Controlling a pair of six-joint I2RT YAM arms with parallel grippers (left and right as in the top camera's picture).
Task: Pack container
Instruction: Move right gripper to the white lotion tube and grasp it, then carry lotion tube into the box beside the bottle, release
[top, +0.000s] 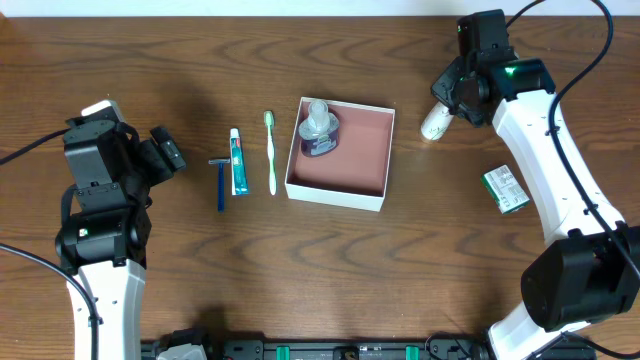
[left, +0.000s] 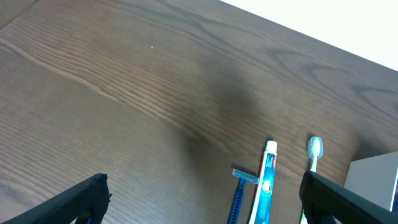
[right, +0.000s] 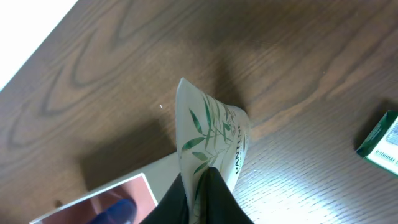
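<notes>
Right pincer (right: 199, 190) clamped on tube (right: 211, 130) | container (top: 335, 192) near, leftward | left pincer (top: 165, 152) wide

A razor (top: 221, 184), toothpaste tube (top: 238, 163) and toothbrush (top: 270, 152) lie side by side on the table (top: 350, 270), a green carton (top: 506, 189) well apart.

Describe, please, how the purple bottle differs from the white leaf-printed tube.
The purple bottle lies inside the container; the white tube is outside it, to its right. The bottle is dark purple with a clear cap; the tube is white with green leaves. Nothing grips the bottle; the right gripper pinches the tube. Both are toiletries.
</notes>
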